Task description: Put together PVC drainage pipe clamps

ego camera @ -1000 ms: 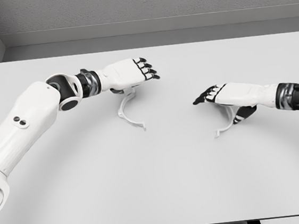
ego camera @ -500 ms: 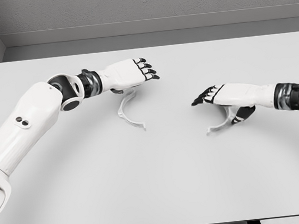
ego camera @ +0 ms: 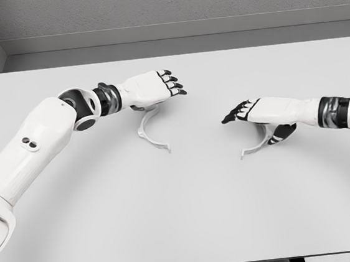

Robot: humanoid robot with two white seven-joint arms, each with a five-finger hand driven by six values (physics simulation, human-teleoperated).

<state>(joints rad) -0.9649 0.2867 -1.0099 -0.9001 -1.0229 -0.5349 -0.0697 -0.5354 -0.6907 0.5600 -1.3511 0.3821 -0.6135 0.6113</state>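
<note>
Now each hand carries one clamp half under its palm. The left hand [ego camera: 152, 88] pinches the left clamp half [ego camera: 149, 130], hanging toward the surface [ego camera: 183, 211]; the right hand [ego camera: 262, 113] seemingly grips the right clamp half [ego camera: 256, 145] with thumb, fingers extended. Both halves lie well apart, open curves roughly facing.

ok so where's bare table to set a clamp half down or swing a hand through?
Free: the whole near half of the table, below both arms, and the far strip behind the hands. A narrower gap lies mid-table between the left hand with its clamp half and the right hand with its clamp half. Crowded: right around each hand.
</note>
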